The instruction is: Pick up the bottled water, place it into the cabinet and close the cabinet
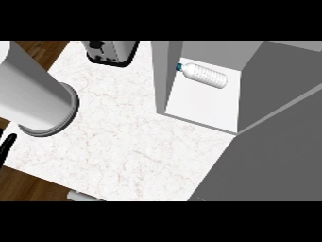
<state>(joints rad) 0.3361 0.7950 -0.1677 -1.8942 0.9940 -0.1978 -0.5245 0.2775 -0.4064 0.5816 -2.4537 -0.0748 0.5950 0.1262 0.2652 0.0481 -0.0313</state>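
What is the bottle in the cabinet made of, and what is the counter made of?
The bottle looks like clear ribbed plastic with a blue cap; it lies on its side. The counter looks like polished white marble or stone, judging by its faint pinkish veins.
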